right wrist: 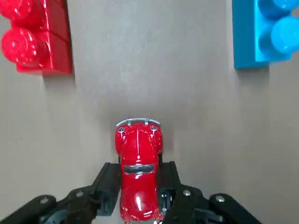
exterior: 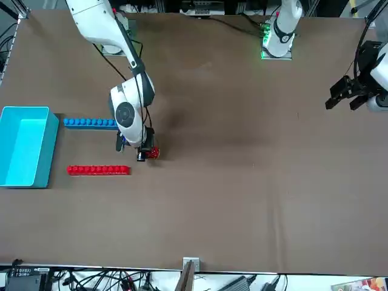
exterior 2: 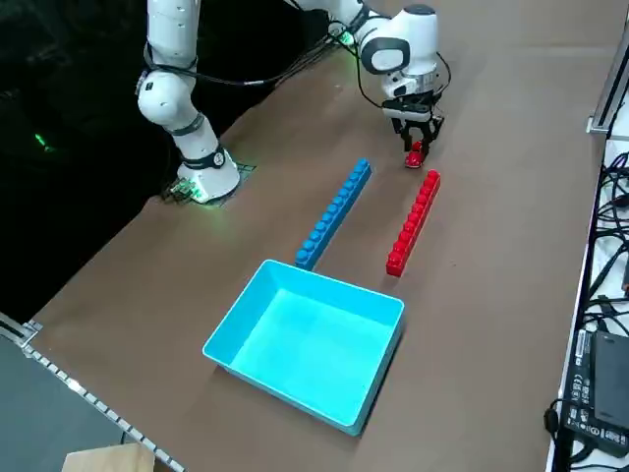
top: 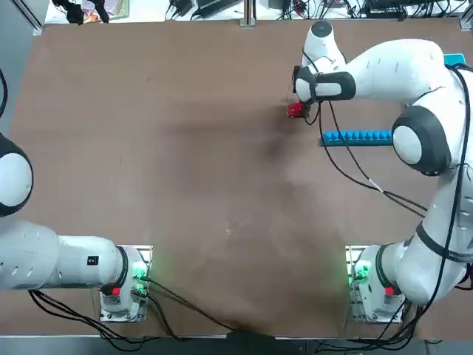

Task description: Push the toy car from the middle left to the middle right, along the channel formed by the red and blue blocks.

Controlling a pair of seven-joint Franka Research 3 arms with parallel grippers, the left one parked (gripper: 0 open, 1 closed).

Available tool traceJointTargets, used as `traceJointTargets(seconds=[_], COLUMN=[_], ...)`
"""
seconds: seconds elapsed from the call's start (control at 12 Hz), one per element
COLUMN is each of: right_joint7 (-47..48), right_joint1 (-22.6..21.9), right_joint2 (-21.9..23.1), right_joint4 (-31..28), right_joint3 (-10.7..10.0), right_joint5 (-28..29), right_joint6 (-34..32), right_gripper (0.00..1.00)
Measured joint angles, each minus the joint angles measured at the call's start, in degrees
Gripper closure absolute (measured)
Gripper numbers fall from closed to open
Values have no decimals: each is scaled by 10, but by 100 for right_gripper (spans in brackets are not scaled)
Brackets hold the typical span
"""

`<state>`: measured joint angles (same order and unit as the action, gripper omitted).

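Note:
The toy car (right wrist: 138, 163), small and glossy red, sits between the two black fingers of my right gripper (right wrist: 139, 189), which looks shut on its rear half. Its nose points into the channel (right wrist: 149, 60), the strip of brown tabletop between the ends of the red bar (right wrist: 37, 37) and the blue bar (right wrist: 266, 32). From the side, the car (exterior 2: 416, 154) stands just short of the mouth formed by the red bar (exterior 2: 413, 224) and the blue bar (exterior 2: 334, 214). Overhead, the car (top: 295, 109) shows beside the gripper, the blue bar (top: 356, 137) is partly visible and the red bar is hidden under the arm.
A light-blue open box (exterior 2: 310, 339) stands just beyond the far end of the two bars, seen from the front as the box (exterior: 24, 145) at the table's edge. My right arm (top: 399, 70) reaches over the bars.

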<state>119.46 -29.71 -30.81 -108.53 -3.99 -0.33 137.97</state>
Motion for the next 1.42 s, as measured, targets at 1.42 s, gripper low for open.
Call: traceJointTargets(seconds=[1.42], right_joint7=[35], right_joint1=[-59], right_joint2=[-47], right_joint4=[75], right_joint3=[0], right_joint5=[13], right_joint6=[-3], right_gripper=[56])
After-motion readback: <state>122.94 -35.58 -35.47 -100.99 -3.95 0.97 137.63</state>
